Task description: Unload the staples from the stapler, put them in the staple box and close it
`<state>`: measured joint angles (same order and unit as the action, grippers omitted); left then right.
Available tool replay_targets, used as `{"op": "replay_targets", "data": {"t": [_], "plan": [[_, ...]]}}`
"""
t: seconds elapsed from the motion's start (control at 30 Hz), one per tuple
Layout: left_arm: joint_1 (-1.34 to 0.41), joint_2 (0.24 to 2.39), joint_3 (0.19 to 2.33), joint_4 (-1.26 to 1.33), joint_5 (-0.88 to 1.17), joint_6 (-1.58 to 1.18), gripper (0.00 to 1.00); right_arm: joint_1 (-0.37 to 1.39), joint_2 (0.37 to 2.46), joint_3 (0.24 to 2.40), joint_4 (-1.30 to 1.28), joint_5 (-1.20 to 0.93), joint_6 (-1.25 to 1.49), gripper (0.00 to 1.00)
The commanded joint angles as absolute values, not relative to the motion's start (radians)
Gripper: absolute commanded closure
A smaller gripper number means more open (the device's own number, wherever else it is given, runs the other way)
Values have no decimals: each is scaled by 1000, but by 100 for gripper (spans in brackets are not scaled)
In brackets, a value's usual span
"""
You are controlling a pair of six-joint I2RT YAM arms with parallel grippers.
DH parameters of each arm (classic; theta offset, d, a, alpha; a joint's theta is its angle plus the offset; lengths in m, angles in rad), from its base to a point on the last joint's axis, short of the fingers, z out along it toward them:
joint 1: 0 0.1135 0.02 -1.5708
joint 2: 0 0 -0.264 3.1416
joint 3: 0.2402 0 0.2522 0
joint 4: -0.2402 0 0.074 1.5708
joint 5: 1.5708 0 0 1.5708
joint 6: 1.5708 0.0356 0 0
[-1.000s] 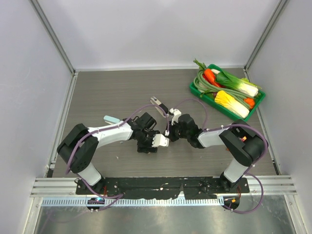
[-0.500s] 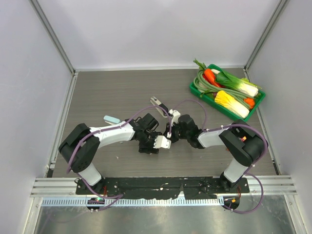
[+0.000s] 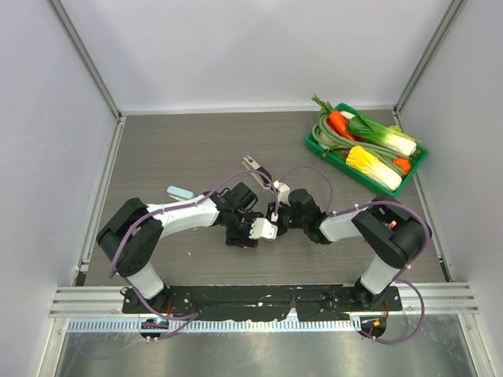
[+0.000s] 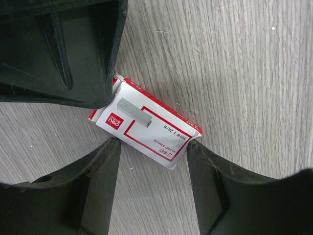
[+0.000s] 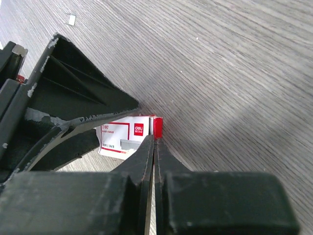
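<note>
Well, on the table (image 3: 157,149) my arms meet near the middle, with the tray (image 3: 415,170) of vegetables in the far right corner. My left gripper (image 4: 113,121) stands parted around the box (image 4: 146,129), upper finger on its corner. My right gripper (image 5: 154,142) is clenched on nothing, tips against the box's red end. The stapler (image 3: 180,192) lies toward the left edge, just past my left forearm, well apart from both grippers. Since a second ago the left gripper has edged rightward; the stapler hasn't moved.

Red-and-white staple box (image 4: 146,128) on wood-grain table (image 4: 244,73), between spread left claw (image 4: 154,143)
</note>
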<state>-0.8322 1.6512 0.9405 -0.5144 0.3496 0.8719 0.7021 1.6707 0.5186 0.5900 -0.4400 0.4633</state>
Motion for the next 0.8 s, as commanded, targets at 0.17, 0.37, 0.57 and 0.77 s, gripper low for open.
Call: {"op": "replay_targets", "data": {"t": [0.17, 0.37, 0.57, 0.77], "plan": [[-839, 1694, 966, -410, 293, 848, 38, 713, 1625, 528, 562, -424, 468, 86], [-825, 1668, 995, -422, 270, 775, 21, 675, 1528, 545, 445, -305, 437, 57], [-759, 1635, 1035, -462, 342, 695, 17, 660, 1453, 537, 405, -267, 446, 45], [-641, 1565, 1074, -531, 474, 589, 16, 640, 1393, 552, 312, -150, 443, 40]]}}
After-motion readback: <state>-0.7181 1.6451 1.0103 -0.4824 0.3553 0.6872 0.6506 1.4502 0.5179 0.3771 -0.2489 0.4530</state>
